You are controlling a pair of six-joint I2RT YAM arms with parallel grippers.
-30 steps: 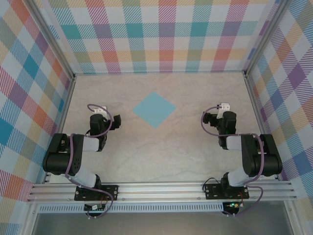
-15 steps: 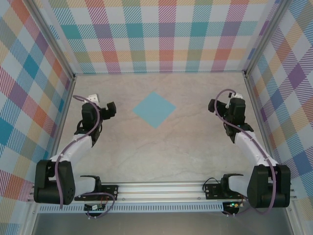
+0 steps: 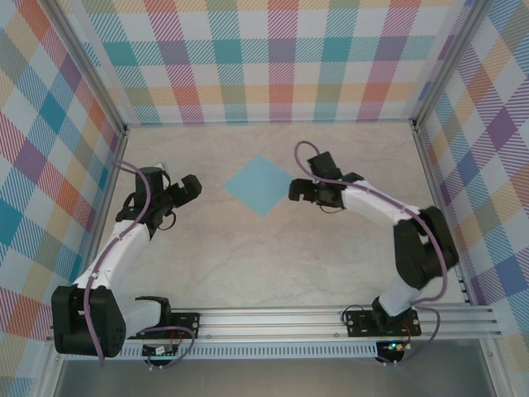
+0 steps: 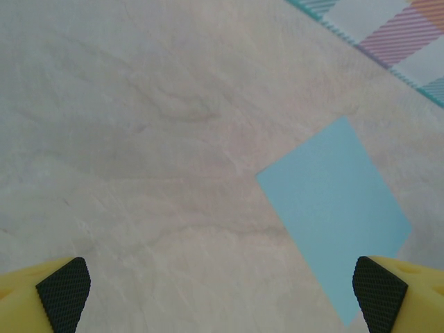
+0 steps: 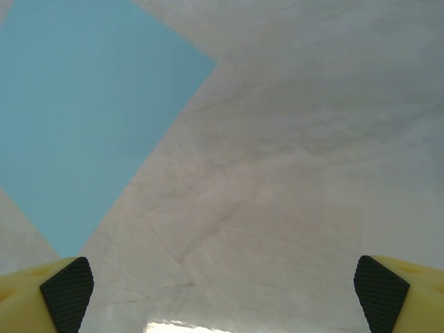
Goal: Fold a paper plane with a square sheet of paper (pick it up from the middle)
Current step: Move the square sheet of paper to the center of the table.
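Observation:
The square sheet of light blue paper (image 3: pixel 260 185) lies flat and unfolded on the marble table, turned like a diamond. My left gripper (image 3: pixel 190 188) is to its left, a short gap away, and stands open with nothing between its fingers. In the left wrist view the paper (image 4: pixel 336 215) lies ahead at the right, by the right fingertip (image 4: pixel 378 291). My right gripper (image 3: pixel 299 189) is just off the sheet's right corner, also open and empty. In the right wrist view the paper (image 5: pixel 83 118) covers the upper left, its near corner by the left fingertip (image 5: pixel 66 291).
Plaid walls (image 3: pixel 273 58) enclose the table on three sides, with metal posts at the back corners. An aluminium rail (image 3: pixel 273 318) carries both arm bases at the near edge. Bare marble tabletop (image 3: pixel 264 256) lies between the arms.
Both arms have stretched out from their folded poses. The right gripper swung far left to the sheet's right corner. The left gripper rose and turned a little. The paper has not moved.

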